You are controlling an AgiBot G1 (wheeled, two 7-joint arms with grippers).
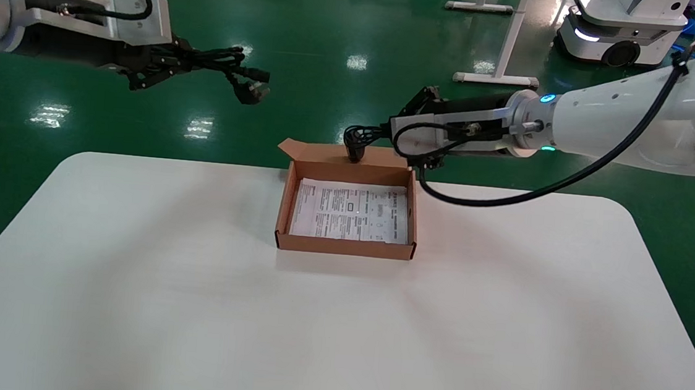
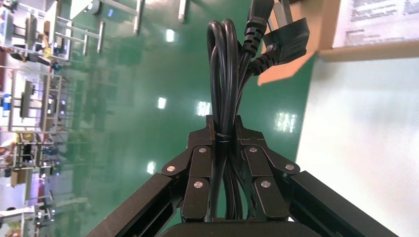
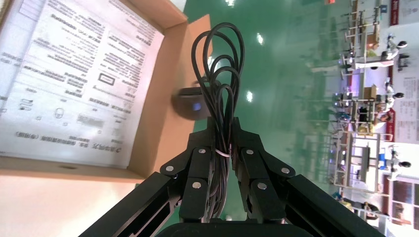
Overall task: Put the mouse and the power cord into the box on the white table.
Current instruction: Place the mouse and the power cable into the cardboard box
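Grips the power cord in the left tool, closed around the middle of the bundle, with the plug dangling off the front end. Holds it high and well apart from the box, out over the green floor off the far left of the surface. Probably parks it there to leave the approach to the box free for the other arm.

From the left wrist, shows the tool pinching all the cord loops together at one point. Keeps the bundle from unspooling that way.

Clamps the right tool not on the mouse itself but on its coiled thin wire. Lets the mouse hang below, right at the far wall of the box and above the open flap. Seems chosen so that wire and body travel as one and go in together.

From the right wrist, shows the tool shut on the wire loops, the mouse just beside the cardboard wall, apparently outside it and not yet over the printed sheet.

Calls next, most likely, for a short shift toward the robot to bring the mouse over the open interior before lowering and letting go. Risks snagging on the wall otherwise.
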